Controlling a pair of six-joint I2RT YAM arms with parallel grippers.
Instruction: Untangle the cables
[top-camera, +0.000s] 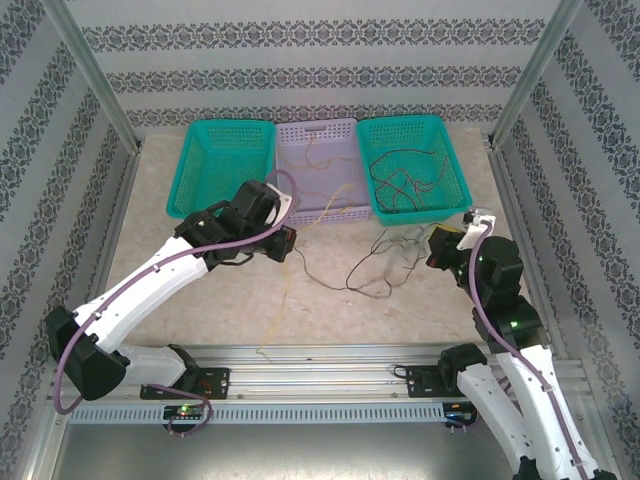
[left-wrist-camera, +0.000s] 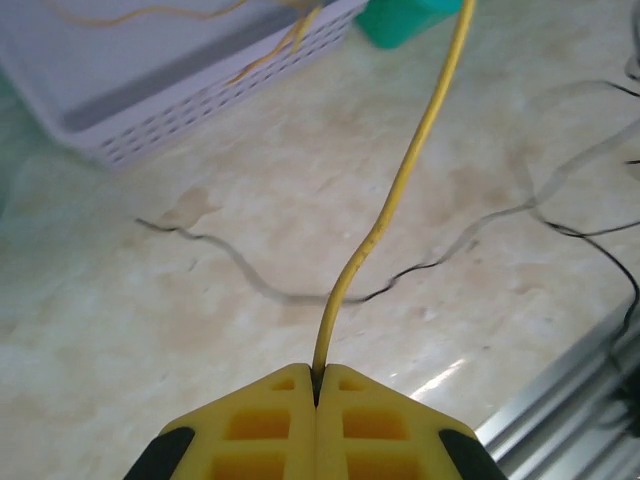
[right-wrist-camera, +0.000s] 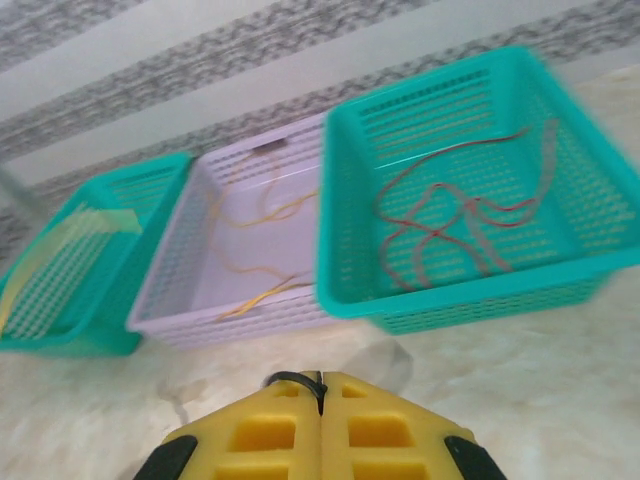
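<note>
The cables lie in three groups. A yellow cable (left-wrist-camera: 400, 185) rises from my left gripper (left-wrist-camera: 317, 375), which is shut on it; in the top view it hangs over the purple basket's front rim and trails down the table (top-camera: 283, 300) past my left gripper (top-camera: 287, 243). Black cables (top-camera: 365, 283) sprawl on the table's middle. My right gripper (right-wrist-camera: 321, 381) is shut on a black cable (right-wrist-camera: 290, 378), and from above it (top-camera: 436, 250) sits at the tangle's right end. Red cables (right-wrist-camera: 440, 215) lie in the right teal basket.
Three baskets stand in a row at the back: a teal basket (top-camera: 190, 170) on the left, a purple basket (top-camera: 316, 124) holding yellow wires, and a teal basket (top-camera: 400, 120) on the right. An aluminium rail (top-camera: 320, 355) runs along the near edge. Patterned walls enclose the table.
</note>
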